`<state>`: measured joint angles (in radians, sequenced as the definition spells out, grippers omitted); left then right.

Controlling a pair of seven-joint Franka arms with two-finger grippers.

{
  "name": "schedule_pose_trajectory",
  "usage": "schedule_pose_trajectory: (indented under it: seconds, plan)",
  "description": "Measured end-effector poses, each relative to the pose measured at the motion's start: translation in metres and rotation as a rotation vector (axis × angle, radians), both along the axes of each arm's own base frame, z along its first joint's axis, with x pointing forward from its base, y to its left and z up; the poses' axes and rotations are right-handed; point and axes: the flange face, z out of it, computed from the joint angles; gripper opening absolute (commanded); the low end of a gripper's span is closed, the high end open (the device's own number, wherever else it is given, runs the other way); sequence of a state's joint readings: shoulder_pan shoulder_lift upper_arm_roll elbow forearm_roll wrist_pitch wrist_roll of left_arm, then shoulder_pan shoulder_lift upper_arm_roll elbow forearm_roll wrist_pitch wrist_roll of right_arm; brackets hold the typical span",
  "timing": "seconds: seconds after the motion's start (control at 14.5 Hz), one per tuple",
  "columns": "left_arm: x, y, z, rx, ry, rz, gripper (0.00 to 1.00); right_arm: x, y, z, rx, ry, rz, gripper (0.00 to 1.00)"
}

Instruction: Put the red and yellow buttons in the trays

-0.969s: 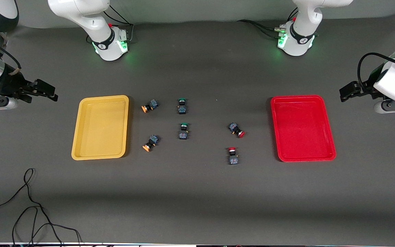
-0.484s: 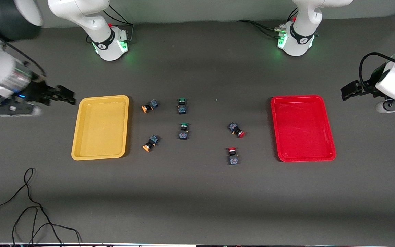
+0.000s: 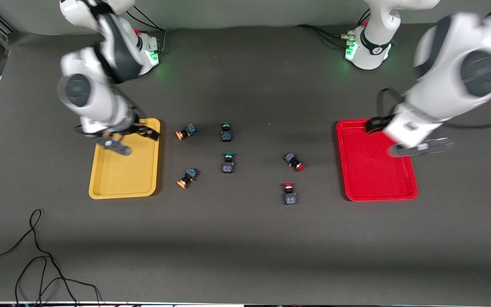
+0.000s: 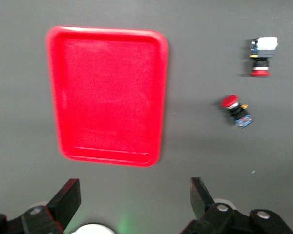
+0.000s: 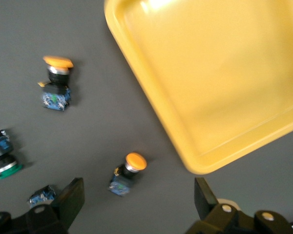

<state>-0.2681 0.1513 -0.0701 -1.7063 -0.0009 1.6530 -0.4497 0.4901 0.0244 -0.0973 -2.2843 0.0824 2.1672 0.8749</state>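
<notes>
I see the right end effector up over the yellow tray, at that tray's corner nearest the buttons and the robot bases; its fingers stand wide apart with nothing between them. The yellow tray lies toward the right arm's end of the tabletop. Just beside that tray lie two orange-yellow buttons: one close by the right end effector, the other nearer to the front camera; both are on their sides on the tabletop, apart from the tray. In the middle lie two green-capped buttons, one farther from the camera than the other. Toward the left arm's end lie two red buttons, one farther from the camera and the other nearer; both are on the tabletop, well apart from the red tray. The left end effector is over the red tray, at the edge of it toward the robot bases; in the left wrist view its fingers are spread wide and hold nothing, and the red buttons lie off to one side of it, not beneath it.
</notes>
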Motion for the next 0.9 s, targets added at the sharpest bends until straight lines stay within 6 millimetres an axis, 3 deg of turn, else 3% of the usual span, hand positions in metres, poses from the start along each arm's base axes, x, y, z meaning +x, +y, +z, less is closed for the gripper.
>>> schedule_pose_trajectory:
  seconds: [0.14, 0.35, 0.48, 0.62, 0.69, 0.76, 0.9]
  plan:
    - [0.001, -0.048, -0.047, 0.022, 0.009, 0.054, 1.00, -0.034, 0.020, -0.054, 0.011, -0.004, -0.095, 1.00]
    - [-0.005, -0.105, -0.123, 0.001, 0.020, 0.153, 0.99, -0.061, 0.041, -0.119, -0.019, -0.034, -0.189, 1.00]
    - [-0.007, -0.116, -0.167, -0.066, 0.037, 0.242, 0.98, -0.070, 0.053, -0.145, -0.037, -0.045, -0.209, 1.00]
    - [-0.013, -0.117, -0.205, -0.089, 0.035, 0.294, 0.98, -0.072, 0.053, -0.161, -0.047, -0.048, -0.214, 1.00]
    - [-0.017, -0.121, -0.221, -0.087, 0.031, 0.320, 0.98, -0.072, 0.052, -0.167, -0.050, -0.052, -0.216, 0.88]
    - [-0.019, -0.125, -0.234, -0.086, 0.022, 0.351, 0.98, -0.073, 0.051, -0.172, -0.052, -0.054, -0.217, 0.63]
    - [-0.019, -0.131, -0.256, -0.084, 0.008, 0.396, 0.97, -0.071, 0.053, -0.173, -0.046, -0.066, -0.216, 0.26]
